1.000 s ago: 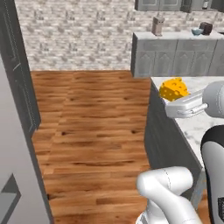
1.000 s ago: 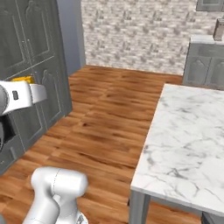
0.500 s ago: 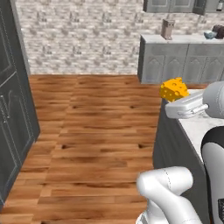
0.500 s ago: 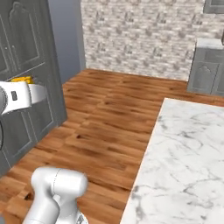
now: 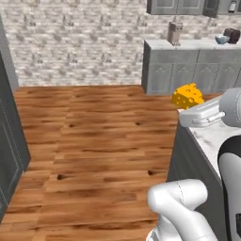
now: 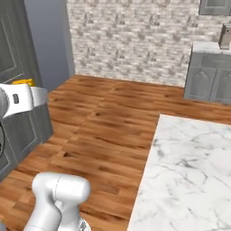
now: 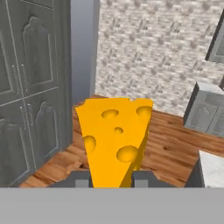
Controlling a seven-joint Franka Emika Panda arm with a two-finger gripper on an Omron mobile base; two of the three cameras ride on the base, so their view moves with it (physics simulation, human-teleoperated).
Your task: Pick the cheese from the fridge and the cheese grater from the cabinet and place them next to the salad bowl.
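Observation:
The cheese (image 7: 116, 140), a yellow-orange wedge with round holes, stands upright between my two dark fingertips (image 7: 81, 178). My gripper (image 7: 113, 179) is shut on it. In the left base view the cheese (image 5: 187, 96) sits at the tip of the white hand (image 5: 202, 115), held over the floor beside the marble counter (image 5: 217, 136). Only a yellow sliver of the cheese (image 6: 22, 82) shows above the hand in the right base view. The salad bowl (image 5: 222, 39) rests on the far counter (image 5: 188, 45) beside a dark toaster (image 5: 231, 35). A small pale thing (image 5: 232, 5) in the wall cabinet above is too small to identify. The fridge is out of view.
A wide wooden floor (image 5: 94, 141) lies between me and the far grey base cabinets (image 5: 188, 70). Tall dark panelled doors (image 7: 30, 87) and a pale grey upright panel (image 6: 49, 40) stand on the left. The marble island (image 6: 189, 176) is at my right. A boxy brownish thing (image 5: 174, 33) stands on the far counter.
The whole picture has shifted, so the base has moved: the dark doors slid left and the far counter came further into view. The cheese stays gripped in the same pose.

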